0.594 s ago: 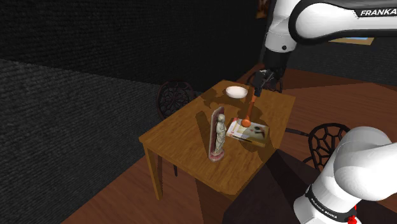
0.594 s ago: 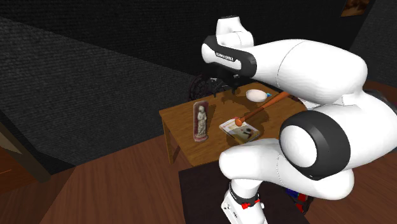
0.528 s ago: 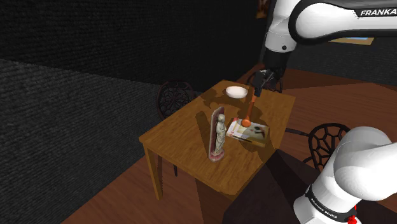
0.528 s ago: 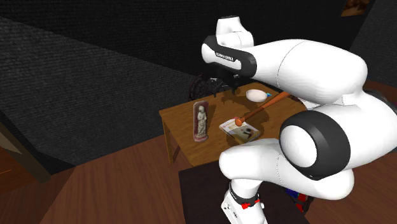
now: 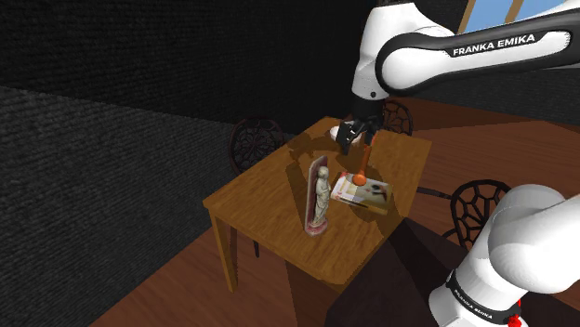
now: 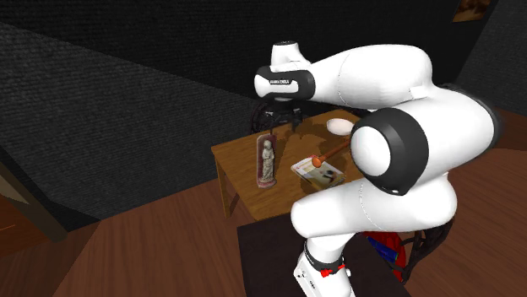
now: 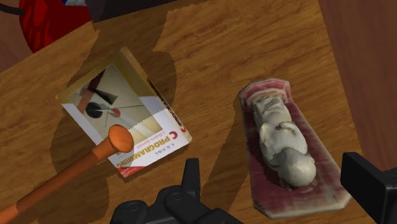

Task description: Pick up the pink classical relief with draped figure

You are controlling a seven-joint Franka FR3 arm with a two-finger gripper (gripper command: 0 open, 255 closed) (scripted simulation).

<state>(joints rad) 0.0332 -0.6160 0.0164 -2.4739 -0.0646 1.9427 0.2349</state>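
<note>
The relief is a pink arched slab with a pale draped figure on its face. It stands upright on the wooden table, near the front edge in the shoulder view. It also stands near the table's left end in the second exterior view. My gripper hangs open above the table, behind and higher than the relief. In the wrist view the relief lies below and between my spread fingers, and neither finger touches it. The gripper holds nothing.
A white and red book lies beside the relief, with an orange-handled tool leaning on it. A white bowl sits at the table's far end. Dark chairs flank the table.
The arm has swung toward the shoulder view's left. The gripper has moved from beside the bowl to a spot above the middle of the table, closer to the relief.
</note>
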